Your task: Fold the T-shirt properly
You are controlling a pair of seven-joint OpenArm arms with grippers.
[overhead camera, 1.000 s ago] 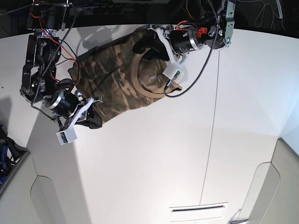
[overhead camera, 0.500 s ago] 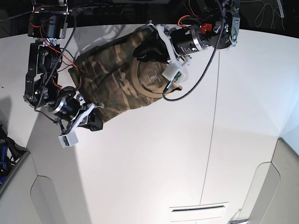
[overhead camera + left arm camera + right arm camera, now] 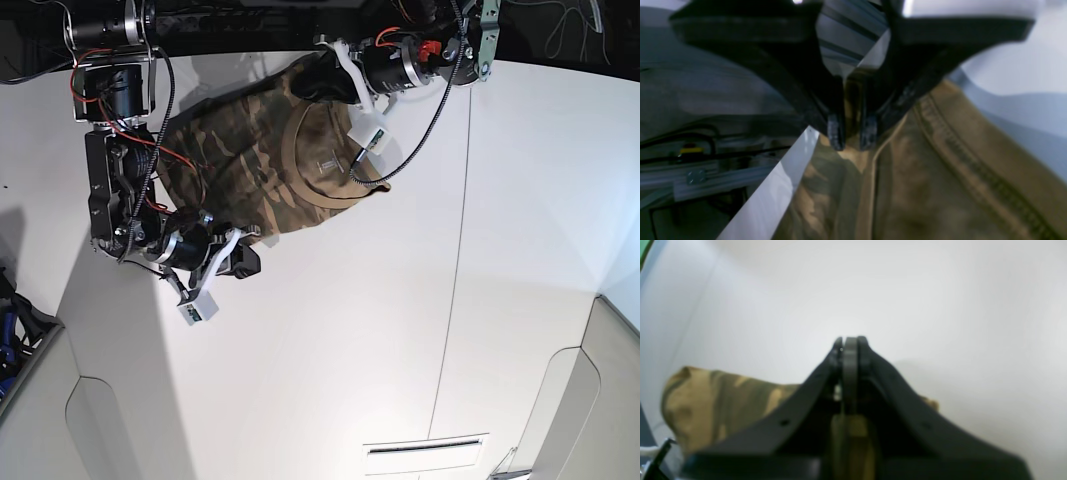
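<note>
The T-shirt (image 3: pixel 265 175) is held up over the white table (image 3: pixel 400 330) at its far edge, collar (image 3: pixel 325 165) facing up. My left gripper (image 3: pixel 851 133) is pinching a fold of shirt cloth beside the collar. My right gripper (image 3: pixel 850 343), jaws pressed together, is gripping the shirt's near corner.

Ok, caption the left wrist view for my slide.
Left gripper pinching a fold of the camouflage T-shirt near its ribbed collar, at the white table's edge.
</note>
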